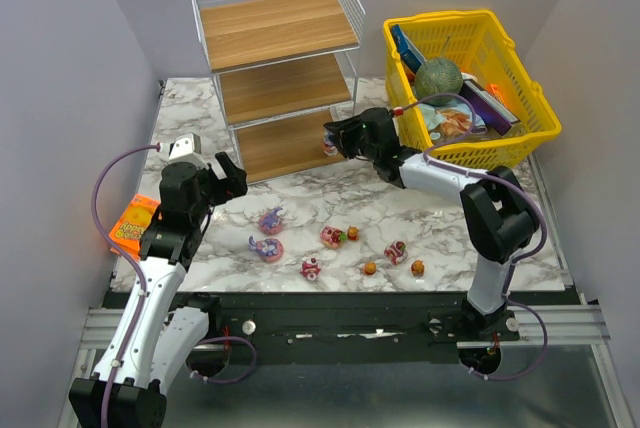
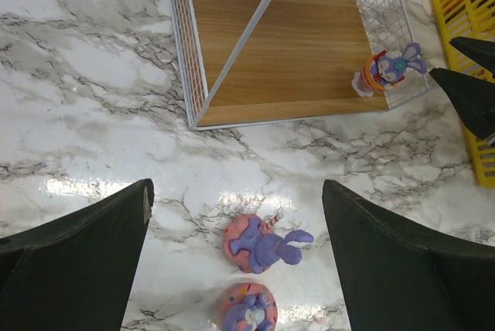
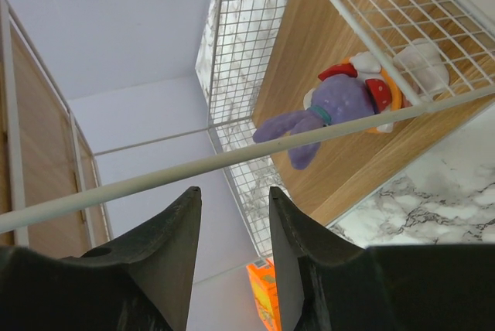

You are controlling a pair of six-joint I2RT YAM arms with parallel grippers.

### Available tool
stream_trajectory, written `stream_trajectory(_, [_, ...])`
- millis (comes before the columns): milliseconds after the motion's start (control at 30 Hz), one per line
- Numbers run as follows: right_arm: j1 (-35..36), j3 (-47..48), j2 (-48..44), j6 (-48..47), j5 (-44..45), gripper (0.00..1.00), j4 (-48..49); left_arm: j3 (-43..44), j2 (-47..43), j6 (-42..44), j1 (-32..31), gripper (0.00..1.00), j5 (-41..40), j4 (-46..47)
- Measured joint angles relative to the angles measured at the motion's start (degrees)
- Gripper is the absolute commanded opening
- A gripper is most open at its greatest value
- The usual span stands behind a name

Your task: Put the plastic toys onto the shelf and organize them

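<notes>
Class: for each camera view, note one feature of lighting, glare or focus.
Top external: even light, with the lower boards of the shelf shaded. Left wrist: white glare on the marble table; left fingers are dark silhouettes. Right wrist: toy sharp, right fingers dark, soft.

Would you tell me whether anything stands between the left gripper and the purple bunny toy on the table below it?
Nothing visible does. The left gripper is open above the purple bunny toy, which lies uncovered on the marble table; a second toy lies beside it, not over it.
</notes>
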Motion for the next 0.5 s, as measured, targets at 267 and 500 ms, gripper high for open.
stream_trajectory(267, [0.31,0.7,1.25,-0.22,1.4,0.53,-1.42,0.0,0.2,0.02,0.0,0.99,-0.04,0.0])
stream_trajectory(500, [0.5,1.09,2.36,-0.26,2.03,0.53,-2.84,-0.02,0.39,0.02,0.0,0.99,-0.04,-0.02])
